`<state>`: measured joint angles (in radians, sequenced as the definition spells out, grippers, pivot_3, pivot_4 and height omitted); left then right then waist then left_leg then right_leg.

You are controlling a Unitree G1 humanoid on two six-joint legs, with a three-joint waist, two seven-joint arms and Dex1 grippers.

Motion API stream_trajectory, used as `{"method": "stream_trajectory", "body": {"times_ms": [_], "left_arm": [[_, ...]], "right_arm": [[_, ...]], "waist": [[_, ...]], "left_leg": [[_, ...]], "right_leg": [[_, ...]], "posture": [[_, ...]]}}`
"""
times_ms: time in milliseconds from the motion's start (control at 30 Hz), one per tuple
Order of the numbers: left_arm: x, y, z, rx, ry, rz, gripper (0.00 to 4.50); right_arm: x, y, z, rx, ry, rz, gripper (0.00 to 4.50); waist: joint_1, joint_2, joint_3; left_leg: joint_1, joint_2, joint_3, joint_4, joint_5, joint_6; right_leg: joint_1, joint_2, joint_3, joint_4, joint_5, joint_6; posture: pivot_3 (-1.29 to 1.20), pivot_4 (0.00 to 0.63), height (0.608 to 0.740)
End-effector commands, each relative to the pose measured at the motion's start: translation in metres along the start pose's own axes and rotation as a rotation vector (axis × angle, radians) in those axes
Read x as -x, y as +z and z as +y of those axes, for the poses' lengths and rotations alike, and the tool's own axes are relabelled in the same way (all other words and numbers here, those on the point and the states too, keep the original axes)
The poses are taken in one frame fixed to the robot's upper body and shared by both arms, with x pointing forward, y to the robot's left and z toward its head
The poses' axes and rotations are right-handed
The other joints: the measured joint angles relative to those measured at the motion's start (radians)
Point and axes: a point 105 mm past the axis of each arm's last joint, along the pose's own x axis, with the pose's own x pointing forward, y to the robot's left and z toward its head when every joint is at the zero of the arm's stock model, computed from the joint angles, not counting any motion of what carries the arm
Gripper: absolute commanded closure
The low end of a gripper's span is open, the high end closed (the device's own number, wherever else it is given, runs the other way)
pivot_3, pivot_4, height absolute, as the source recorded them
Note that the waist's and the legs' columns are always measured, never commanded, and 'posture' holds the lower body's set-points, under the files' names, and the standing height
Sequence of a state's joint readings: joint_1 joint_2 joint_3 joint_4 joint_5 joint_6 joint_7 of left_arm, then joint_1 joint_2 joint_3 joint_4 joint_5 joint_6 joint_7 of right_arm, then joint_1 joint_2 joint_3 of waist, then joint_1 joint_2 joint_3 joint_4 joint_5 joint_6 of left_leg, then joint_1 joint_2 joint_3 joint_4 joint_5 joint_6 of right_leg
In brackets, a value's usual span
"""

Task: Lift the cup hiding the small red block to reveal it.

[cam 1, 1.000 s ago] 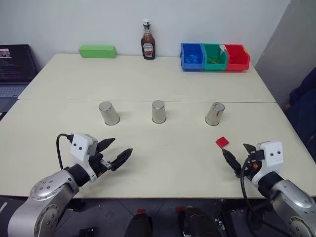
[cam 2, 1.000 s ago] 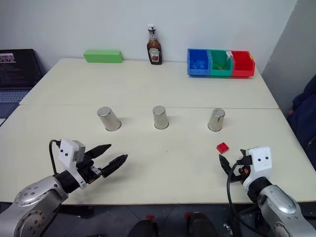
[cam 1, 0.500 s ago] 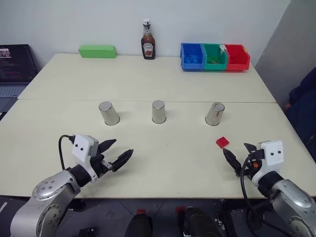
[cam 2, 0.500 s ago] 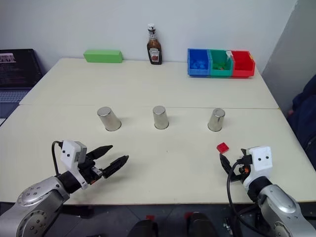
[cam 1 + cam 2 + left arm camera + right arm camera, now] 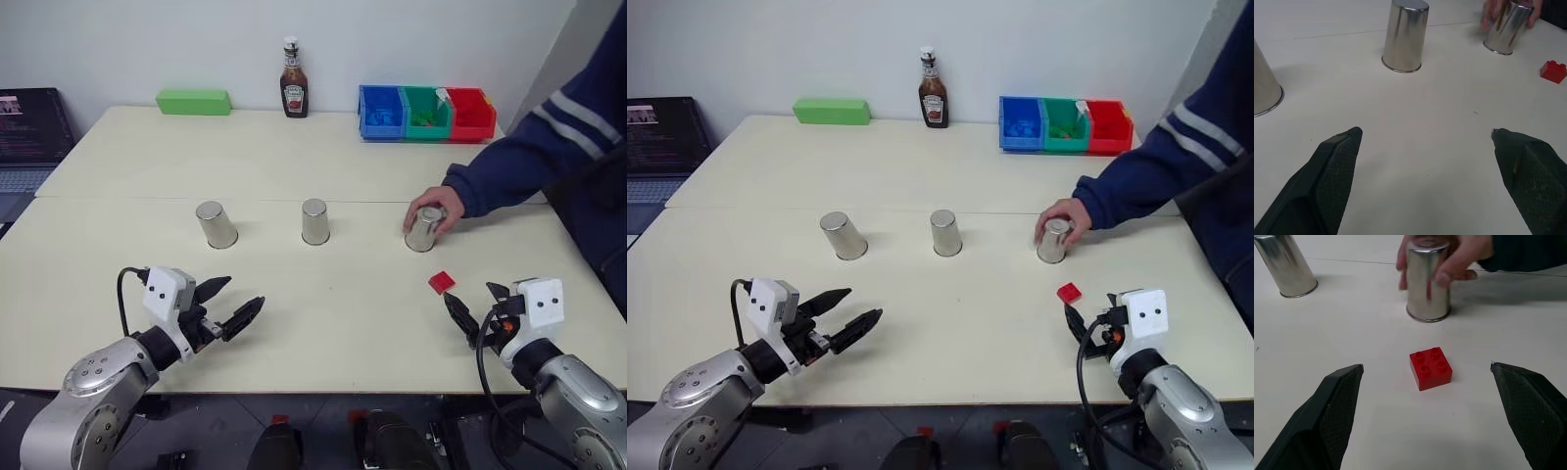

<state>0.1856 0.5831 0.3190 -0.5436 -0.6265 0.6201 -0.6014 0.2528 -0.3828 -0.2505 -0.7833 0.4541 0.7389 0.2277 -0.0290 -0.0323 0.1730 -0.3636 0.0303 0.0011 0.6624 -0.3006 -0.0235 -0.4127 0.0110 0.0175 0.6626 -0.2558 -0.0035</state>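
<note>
Low in frame, both grippers hover w/ fingers spread wide, nothing held: left gripper [image 5: 227,305], right gripper [image 5: 477,314]. Small red block [image 5: 441,282] lies bare on tabletop [image 5: 323,147], mid-right. Person's hand [image 5: 439,205] grips right cup [image 5: 425,228]. No robot lift begun yet.

A cream-coloured table top [image 5: 294,157] is seen stretching ahead of the left gripper [image 5: 243,291] and the right gripper [image 5: 467,294]. At its far edge, well beyond the left gripper, a flat green rectangular block [image 5: 193,102] and an upright brown sauce bottle with a white cap [image 5: 293,83] are placed. Far ahead of the right gripper, three plastic bins are set touching in a row: blue [image 5: 380,113], green [image 5: 423,113] and red [image 5: 470,114]. A dark open laptop [image 5: 29,137] is found off to the left gripper's outer side. A person's hand [image 5: 443,204], in a navy sleeve with pale stripes [image 5: 529,147], is extended over the table ahead of the right gripper.
</note>
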Motion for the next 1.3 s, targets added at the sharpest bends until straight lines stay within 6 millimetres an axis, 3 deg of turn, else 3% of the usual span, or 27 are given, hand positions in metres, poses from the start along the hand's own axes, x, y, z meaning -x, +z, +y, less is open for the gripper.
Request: {"method": "stream_trajectory", "body": {"times_ms": [33,1300], "left_arm": [[0.0004,0.0078,-0.0011,-0.031,-0.008,-0.026,0.0],[-0.002,0.0095,-0.0003,-0.047,-0.022,-0.021,0.0]], "right_arm": [[0.0021,0.0098,0.0035,0.012,0.004,-0.043,0.06],[0.0017,0.0066,0.0065,0.005,0.012,-0.037,0.06]], "waist": [[0.0,0.0,0.0],[0.0,0.0,0.0]], "left_leg": [[0.0,0.0,0.0,0.0,0.0,0.0],[0.0,0.0,0.0,0.0,0.0,0.0]], "right_leg": [[0.0,0.0,0.0,0.0,0.0,0.0],[0.0,0.0,0.0,0.0,0.0,0.0]], "posture": [[0.0,0.15,0.74],[0.0,0.15,0.74]]}}
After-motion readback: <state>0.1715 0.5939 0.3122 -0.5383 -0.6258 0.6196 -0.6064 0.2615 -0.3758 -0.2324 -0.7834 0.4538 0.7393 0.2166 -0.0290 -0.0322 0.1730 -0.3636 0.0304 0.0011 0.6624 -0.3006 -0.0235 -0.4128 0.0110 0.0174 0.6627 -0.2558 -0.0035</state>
